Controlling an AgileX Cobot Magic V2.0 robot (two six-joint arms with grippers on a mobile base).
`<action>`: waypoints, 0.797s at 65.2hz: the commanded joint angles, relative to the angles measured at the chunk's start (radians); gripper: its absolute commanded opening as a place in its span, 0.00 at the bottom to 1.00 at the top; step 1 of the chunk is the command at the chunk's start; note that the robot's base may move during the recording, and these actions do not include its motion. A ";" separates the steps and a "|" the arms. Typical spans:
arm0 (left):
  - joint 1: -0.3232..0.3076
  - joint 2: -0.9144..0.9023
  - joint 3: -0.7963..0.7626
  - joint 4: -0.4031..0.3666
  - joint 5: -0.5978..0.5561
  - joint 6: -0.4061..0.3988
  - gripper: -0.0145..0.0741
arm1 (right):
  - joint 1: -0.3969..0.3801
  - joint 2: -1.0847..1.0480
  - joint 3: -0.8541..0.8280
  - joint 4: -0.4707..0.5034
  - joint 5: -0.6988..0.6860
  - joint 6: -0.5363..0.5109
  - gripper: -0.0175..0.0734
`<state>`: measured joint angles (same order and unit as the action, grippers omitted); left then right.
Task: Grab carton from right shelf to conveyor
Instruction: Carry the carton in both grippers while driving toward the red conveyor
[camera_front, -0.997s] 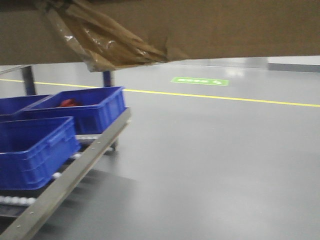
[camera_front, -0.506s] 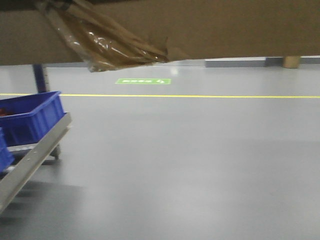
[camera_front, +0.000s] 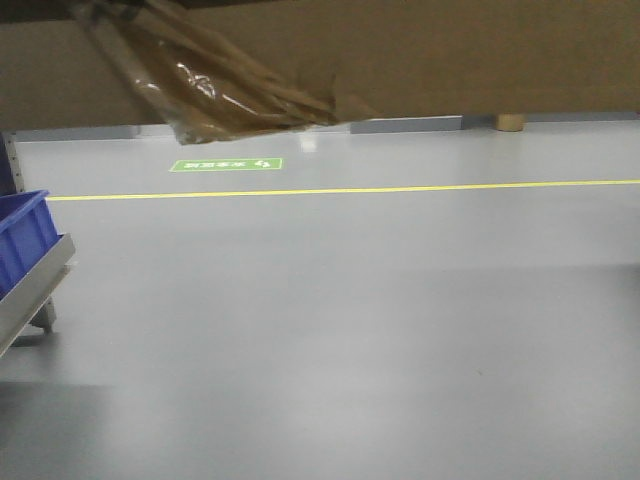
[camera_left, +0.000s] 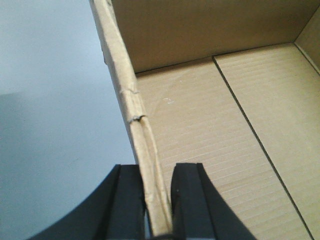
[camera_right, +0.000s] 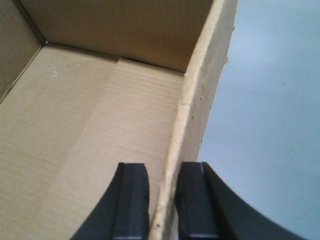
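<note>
1. At the carton's left wall, the left gripper (camera_left: 156, 200) is pinching the folded top edge. One black finger is inside the box and one outside.
2. On the opposite wall of the carton, the right gripper (camera_right: 162, 200) is doing the same: clamped on the wall edge, one finger on each side.
3. The carton (camera_front: 450, 60) hangs between the two grips with its top open. Nothing shows inside it in the parts the wrist views cover.
4. From the front view, the carton's brown side fills the top strip of the frame. The tape wad (camera_front: 215, 95) dangles off its lower edge toward the left.
5. Below the carton is bare grey floor (camera_front: 350, 330), with a yellow line (camera_front: 400, 188) and a green floor marking (camera_front: 226, 164) beyond it.
6. Low and left of the carton, a corner of a blue bin (camera_front: 18, 235) sits on a grey metal rail (camera_front: 30, 290) at the frame edge.
7. The conveyor isn't in any view, and I can't pick out the right shelf either.
8. My read: the carton is off the shelf and I'm in the carry leg, with placement not started.
9. Next move needs the belt under the carton. Both grips should stay level so the thin walls don't twist or tear. Then lower until the base is supported and release both sides together.
</note>
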<state>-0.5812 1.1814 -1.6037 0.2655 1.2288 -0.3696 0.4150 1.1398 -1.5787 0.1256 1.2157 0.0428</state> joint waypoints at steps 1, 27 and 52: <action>-0.002 -0.015 -0.003 0.033 -0.008 0.018 0.15 | 0.002 -0.021 -0.004 -0.012 -0.039 -0.034 0.12; -0.002 -0.015 -0.003 0.033 -0.008 0.018 0.15 | 0.002 -0.021 -0.004 -0.012 -0.039 -0.034 0.12; -0.002 -0.015 -0.003 0.033 -0.008 0.018 0.15 | 0.002 -0.021 -0.004 -0.012 -0.039 -0.034 0.12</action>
<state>-0.5812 1.1797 -1.6037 0.2635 1.2309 -0.3696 0.4150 1.1380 -1.5787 0.1256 1.2157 0.0428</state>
